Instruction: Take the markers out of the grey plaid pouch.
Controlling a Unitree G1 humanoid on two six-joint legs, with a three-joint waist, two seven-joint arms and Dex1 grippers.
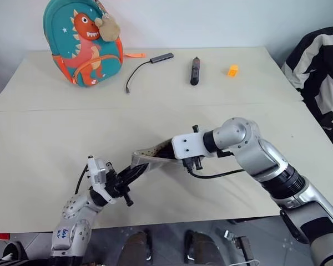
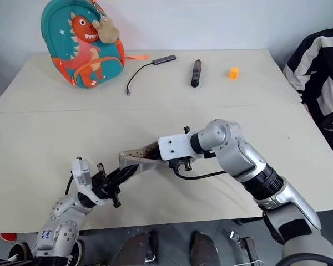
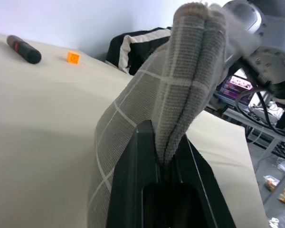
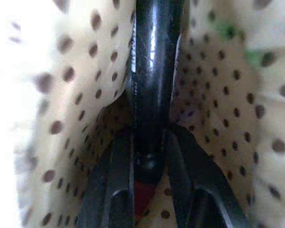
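A: Even, bright, diffuse light; the pale beige table (image 1: 55,138) shows faint soft shadows beneath the arms, no glare.

B: Right wrist view: dotted cream lining (image 4: 218,109) blurred, overexposed white at the left edge.

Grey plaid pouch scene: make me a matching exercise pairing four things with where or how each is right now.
Things:
1. grey plaid pouch
2. red marker with a black end
3. teal dinosaur backpack
4. small orange block

States:
A. lying at the far right of the table, beyond the black pen-like stick
B. standing at the table's far left corner
C. pinched at one end by the left hand, lifted off the table
D. between the right hand's fingers, inside the dotted lining

Pairs: 1-C, 2-D, 3-B, 4-A
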